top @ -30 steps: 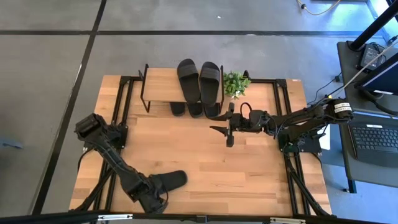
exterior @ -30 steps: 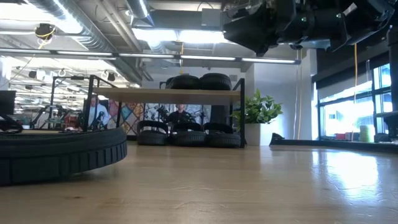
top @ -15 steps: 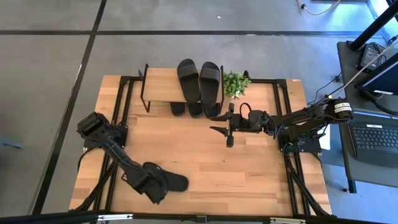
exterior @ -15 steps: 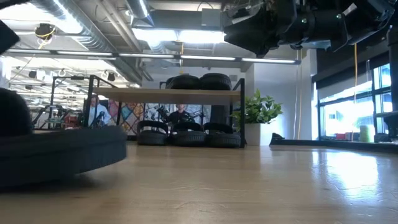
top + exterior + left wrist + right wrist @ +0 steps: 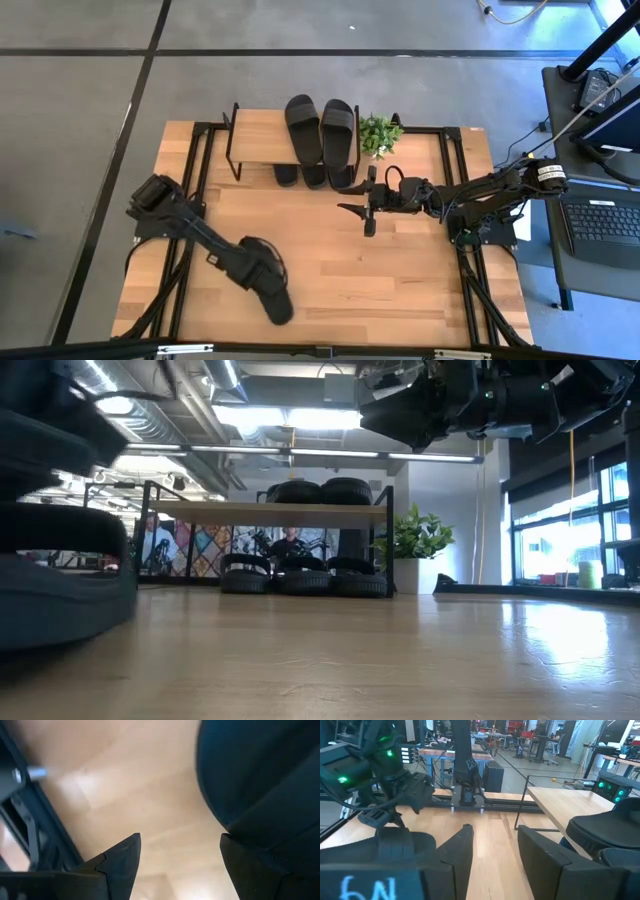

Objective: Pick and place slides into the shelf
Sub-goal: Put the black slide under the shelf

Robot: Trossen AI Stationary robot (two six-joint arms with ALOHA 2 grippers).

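Observation:
One black slide (image 5: 278,302) lies flat on the table near its front edge, left of centre; it fills the low view's left side (image 5: 50,590). My left gripper (image 5: 262,272) stands open just beside the slide's left edge, pointing steeply down, with bare table between its fingers (image 5: 180,837). The shelf (image 5: 262,135) stands at the far edge. Two slides (image 5: 320,128) rest on its top plank and more (image 5: 300,575) sit on the lower tier. My right gripper (image 5: 350,207) hangs open and level above the table's middle, with nothing in it (image 5: 495,832). My left gripper has nothing between its fingers. One finger (image 5: 260,870) lies with its outer side against the slide's edge (image 5: 235,822). The fingers come from above, slanting down. The slide rests on its sole on the table.
A small green plant (image 5: 379,133) stands right of the shelf. Black frame rails (image 5: 190,200) run along the table's left and right sides. A laptop (image 5: 600,225) sits on a side desk to the right. Bare wood (image 5: 400,280) lies between the near slide and the shelf.
My left gripper has swung from the near edge toward the table's middle and tipped further down, still open. The near slide has stayed on the table but turned about. It lay pointing toward the right edge and now points toward the near edge.

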